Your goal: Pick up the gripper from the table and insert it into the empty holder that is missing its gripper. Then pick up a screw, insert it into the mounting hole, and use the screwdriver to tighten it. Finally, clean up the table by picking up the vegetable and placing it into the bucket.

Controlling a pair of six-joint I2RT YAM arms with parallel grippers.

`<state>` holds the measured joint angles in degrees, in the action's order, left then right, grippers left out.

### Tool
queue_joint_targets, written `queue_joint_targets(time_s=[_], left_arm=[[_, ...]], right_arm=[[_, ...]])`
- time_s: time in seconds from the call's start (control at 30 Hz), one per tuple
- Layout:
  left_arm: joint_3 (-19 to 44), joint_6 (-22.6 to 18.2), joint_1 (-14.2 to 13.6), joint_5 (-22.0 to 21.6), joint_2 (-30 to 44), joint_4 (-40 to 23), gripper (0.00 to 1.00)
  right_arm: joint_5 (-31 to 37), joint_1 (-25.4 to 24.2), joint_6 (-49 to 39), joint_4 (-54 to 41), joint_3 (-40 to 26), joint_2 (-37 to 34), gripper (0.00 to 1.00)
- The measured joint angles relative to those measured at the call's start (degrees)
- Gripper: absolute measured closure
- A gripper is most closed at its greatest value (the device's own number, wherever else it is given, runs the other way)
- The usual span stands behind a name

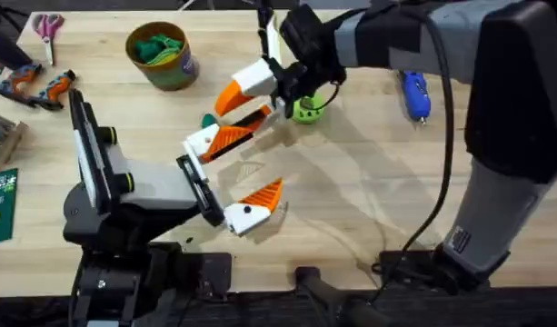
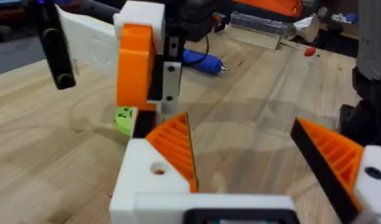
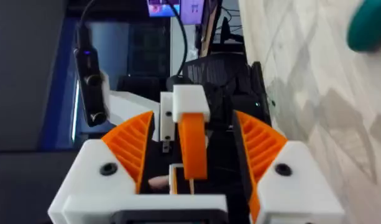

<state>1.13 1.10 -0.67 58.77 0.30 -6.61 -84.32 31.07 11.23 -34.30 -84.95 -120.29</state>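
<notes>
The left gripper (image 1: 269,154) hangs open, its white fingers with orange ribbed pads spread wide, nearer than the bucket (image 1: 160,65) and to its right. Just past its farther finger, the dark green vegetable (image 1: 208,120) lies on the table, nearer than the bucket and a little to its right. The right gripper (image 3: 193,118) hovers above the table to the right of the bucket. The tip of a left gripper finger sits within its mouth, but it holds nothing. A lime-green disc (image 1: 305,111) lies just beyond. The blue screwdriver (image 1: 414,95) lies well to the bucket's right. The bucket holds something green.
</notes>
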Motion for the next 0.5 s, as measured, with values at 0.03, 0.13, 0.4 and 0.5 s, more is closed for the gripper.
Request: queue_joint_targets(time_s=[0.03, 0.13, 0.4, 0.5], left_arm=[[0.00, 0.00, 0.00, 0.02, 0.00, 0.00, 0.015], [0.00, 0.00, 0.00, 0.02, 0.00, 0.00, 0.015], [0.00, 0.00, 0.00, 0.02, 0.00, 0.00, 0.016], [0.00, 0.00, 0.00, 0.02, 0.00, 0.00, 0.015]], right_arm=[[0.33, -0.35, -1.12, -1.99, 0.00, 0.00, 0.296], [1.74, -1.42, -5.25, -9.18, 0.00, 0.00, 0.296], [2.83, -2.65, -19.12, -24.75, 0.00, -0.01, 0.296], [2.27, -2.65, -24.70, -28.32, 0.00, 0.00, 0.296]])
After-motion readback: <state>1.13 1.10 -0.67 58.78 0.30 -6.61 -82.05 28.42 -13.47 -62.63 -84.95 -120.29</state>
